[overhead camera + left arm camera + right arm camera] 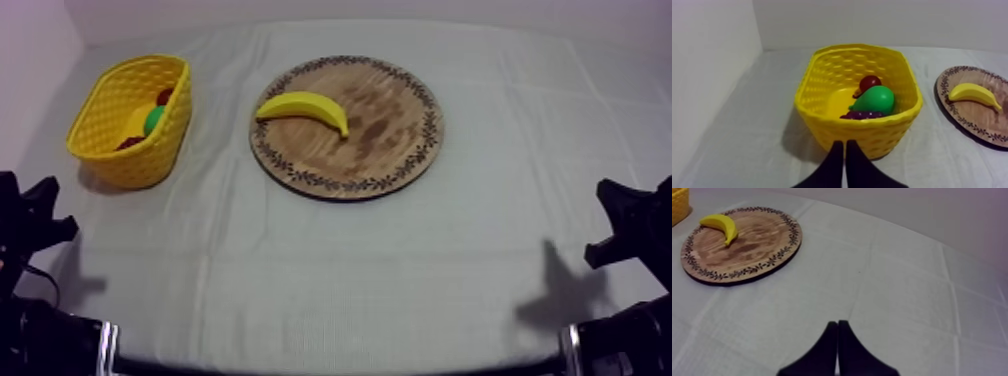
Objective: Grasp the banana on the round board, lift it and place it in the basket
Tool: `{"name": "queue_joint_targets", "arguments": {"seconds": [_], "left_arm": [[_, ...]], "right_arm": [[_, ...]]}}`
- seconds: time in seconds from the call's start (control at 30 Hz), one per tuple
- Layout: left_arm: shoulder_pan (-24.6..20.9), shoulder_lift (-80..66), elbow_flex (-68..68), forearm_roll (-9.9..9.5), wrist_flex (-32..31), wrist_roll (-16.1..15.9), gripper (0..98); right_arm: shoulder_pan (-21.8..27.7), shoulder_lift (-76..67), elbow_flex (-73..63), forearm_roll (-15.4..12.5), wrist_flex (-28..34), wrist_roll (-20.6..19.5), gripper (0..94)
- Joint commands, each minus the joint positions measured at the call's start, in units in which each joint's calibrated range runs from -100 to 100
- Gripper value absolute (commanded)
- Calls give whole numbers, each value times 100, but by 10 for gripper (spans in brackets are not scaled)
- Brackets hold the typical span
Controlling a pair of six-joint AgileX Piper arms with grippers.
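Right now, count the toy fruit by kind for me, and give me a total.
Banana, on the wooden board: 1
Pear, in the yellow basket: 1
Small red fruit, in the basket: 1
Bunch of grapes, in the basket: 1
Total: 4 fruit
A smooth yellow patch beside the pear may be the basket's floor; not counted.

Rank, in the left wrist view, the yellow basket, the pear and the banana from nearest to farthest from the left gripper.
1. The yellow basket: straight ahead of the left gripper, its front wall nearest.
2. The pear: inside the basket, behind that wall.
3. The banana: off to the side, on the wooden board.
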Motion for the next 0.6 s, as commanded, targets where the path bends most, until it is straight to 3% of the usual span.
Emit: {"name": "queue_joint_targets", "arguments": {"seconds": [0.0, 0.2, 0.43, 0.57], "left_arm": [[164, -1, 30, 50, -127, 334, 1], [158, -1, -6, 50, 54, 535, 0], [152, -1, -137, 15, 474, 419, 0], [312, 161, -154, -254, 257, 573, 0]], "right_arm": [[0, 0, -3, 0, 4, 0, 3], [0, 0, -3, 0, 4, 1, 3], [0, 0, -3, 0, 4, 0, 3], [0, 0, -3, 0, 4, 1, 3]]}}
